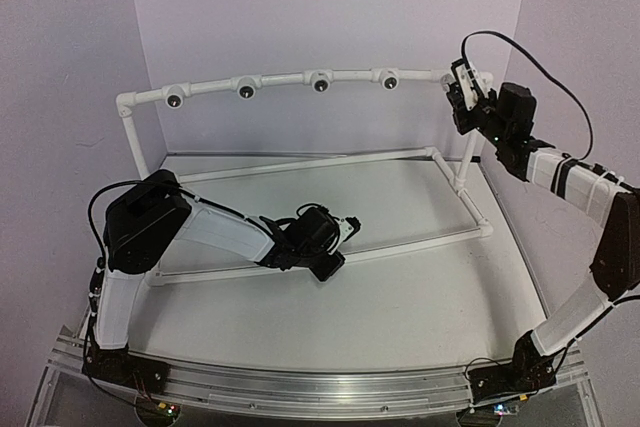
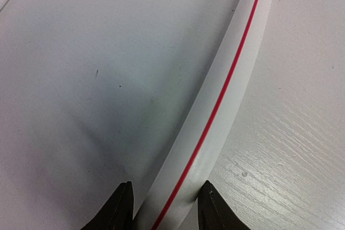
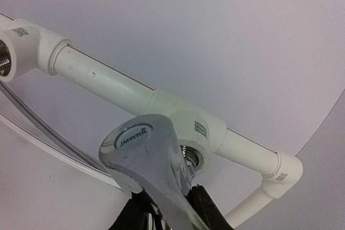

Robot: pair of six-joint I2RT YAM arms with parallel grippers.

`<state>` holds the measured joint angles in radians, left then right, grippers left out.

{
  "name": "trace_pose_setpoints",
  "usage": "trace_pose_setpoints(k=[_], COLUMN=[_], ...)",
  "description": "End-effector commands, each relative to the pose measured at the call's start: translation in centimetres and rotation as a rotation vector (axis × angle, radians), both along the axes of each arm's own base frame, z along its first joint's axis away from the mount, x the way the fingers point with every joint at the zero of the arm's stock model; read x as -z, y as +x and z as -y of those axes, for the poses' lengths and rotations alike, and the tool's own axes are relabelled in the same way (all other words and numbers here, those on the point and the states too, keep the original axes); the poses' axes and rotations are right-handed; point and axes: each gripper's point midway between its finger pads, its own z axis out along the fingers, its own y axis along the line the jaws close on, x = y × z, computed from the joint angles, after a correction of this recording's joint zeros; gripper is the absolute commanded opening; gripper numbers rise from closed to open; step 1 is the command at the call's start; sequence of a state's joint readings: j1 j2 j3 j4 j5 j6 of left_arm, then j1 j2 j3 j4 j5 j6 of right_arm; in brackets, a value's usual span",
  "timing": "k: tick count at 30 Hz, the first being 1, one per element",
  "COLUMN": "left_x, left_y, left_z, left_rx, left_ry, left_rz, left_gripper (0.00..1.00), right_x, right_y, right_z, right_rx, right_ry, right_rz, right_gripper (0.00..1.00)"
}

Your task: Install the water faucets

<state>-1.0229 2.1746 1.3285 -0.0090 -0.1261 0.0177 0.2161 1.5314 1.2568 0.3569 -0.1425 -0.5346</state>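
In the right wrist view a shiny silver faucet point(image 3: 148, 157) with a round "JMWRR" cap is held in my right gripper point(image 3: 170, 206), which is shut on it. The faucet's threaded end sits at the hole of a white pipe fitting point(image 3: 207, 127) on the top rail. In the top view my right gripper point(image 1: 462, 97) is at the rail's right end. My left gripper point(image 1: 340, 232) is low on the table. Its fingers point(image 2: 121, 211) clamp both sides of a white pipe with a red stripe point(image 2: 215, 111), the frame's lower bar. No other faucet shows.
The white pipe frame point(image 1: 300, 162) fills the table's middle and back. Its top rail carries several round fittings with dark holes point(image 1: 246, 91). Purple walls close the back and sides. Another fitting point(image 3: 13, 52) shows at the left of the right wrist view.
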Motion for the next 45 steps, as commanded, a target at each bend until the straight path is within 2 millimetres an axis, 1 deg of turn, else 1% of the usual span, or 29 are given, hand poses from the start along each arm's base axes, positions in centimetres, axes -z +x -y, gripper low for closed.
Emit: trace_pose_setpoints(k=[1, 5, 8, 10, 11, 12, 15, 18, 21, 24, 26, 29, 31, 33, 34, 37, 38, 41, 42, 43, 45], left_x=[14.2, 14.2, 14.2, 14.2, 14.2, 14.2, 14.2, 14.2, 14.2, 14.2, 14.2, 14.1, 14.2, 14.2, 14.2, 14.1, 14.2, 14.2, 14.1, 14.1, 14.2], left_y=[-11.3, -11.3, -11.3, -11.3, -11.3, -11.3, -11.3, -11.3, -11.3, -11.3, -11.4, -11.4, -11.4, -11.4, -11.4, -11.3, -11.3, -11.4, -11.4, -11.4, -11.4], left_z=[-11.6, -11.6, -11.6, -11.6, -11.6, -11.6, -11.6, -11.6, -11.6, -11.6, -11.6, -11.6, -11.7, -11.6, -11.7, -11.6, -11.6, -11.7, -11.7, -11.7, -11.7], left_rx=[-0.058, -0.059, -0.059, -0.059, -0.059, -0.058, -0.059, -0.059, -0.059, -0.059, -0.058, -0.059, -0.061, -0.062, -0.061, -0.059, -0.058, -0.060, -0.060, -0.059, -0.057], left_ry=[0.470, 0.470, 0.470, 0.468, 0.468, 0.467, 0.467, 0.466, 0.466, 0.465, 0.465, 0.462, 0.460, 0.459, 0.463, 0.463, 0.464, 0.464, 0.463, 0.463, 0.464], left_rz=[-0.472, -0.474, -0.474, -0.473, -0.473, -0.474, -0.473, -0.474, -0.474, -0.473, -0.473, -0.472, -0.472, -0.472, -0.474, -0.472, -0.472, -0.474, -0.473, -0.473, -0.472], left_gripper=[0.00, 0.00, 0.00, 0.00, 0.00, 0.00, 0.00, 0.00, 0.00, 0.00, 0.00, 0.00, 0.00, 0.00, 0.00, 0.00, 0.00, 0.00, 0.00, 0.00, 0.00], right_x=[-1.7, -1.7, -1.7, -1.8, -1.7, -1.7, -1.5, -0.8, -0.2, 0.2, 0.1, 0.5, 0.8, 0.9, 1.1, 1.3, 1.5, 1.8, 2.2, 2.4, 2.3], right_y=[-0.2, -0.3, -0.3, -0.3, -0.3, -0.3, -0.2, -0.1, 0.1, 0.5, 0.7, 0.5, 0.5, 0.5, 0.7, 1.1, 1.1, 1.1, 1.2, 1.4, 2.0], right_z=[0.2, 1.2, 1.7, 2.4, 2.4, 3.0, 3.8, 4.6, 5.0, 4.7, 4.4, 4.7, 4.7, 4.8, 4.6, 4.4, 4.4, 4.7, 4.7, 4.6, 4.0], right_rx=[0.026, 0.068, 0.081, 0.105, 0.109, 0.126, 0.158, 0.194, 0.206, 0.182, 0.168, 0.187, 0.187, 0.182, 0.164, 0.142, 0.135, 0.132, 0.124, 0.117, 0.084], right_ry=[0.194, 0.377, 0.477, 0.596, 0.596, 0.695, 0.810, 0.955, 1.072, 1.178, 1.182, 1.190, 1.216, 1.278, 1.371, 1.532, 1.614, 1.769, 1.890, 1.961, 2.039], right_rz=[0.050, 0.050, 0.048, 0.044, 0.043, 0.040, 0.034, 0.021, 0.008, -0.019, -0.026, -0.032, -0.041, -0.050, -0.071, -0.101, -0.113, -0.127, -0.152, -0.173, -0.209], right_gripper=[0.23, 0.22, 0.22, 0.21, 0.21, 0.21, 0.20, 0.19, 0.17, 0.17, 0.18, 0.23, 0.23, 0.20, 0.18, 0.18, 0.18, 0.17, 0.17, 0.17, 0.18])
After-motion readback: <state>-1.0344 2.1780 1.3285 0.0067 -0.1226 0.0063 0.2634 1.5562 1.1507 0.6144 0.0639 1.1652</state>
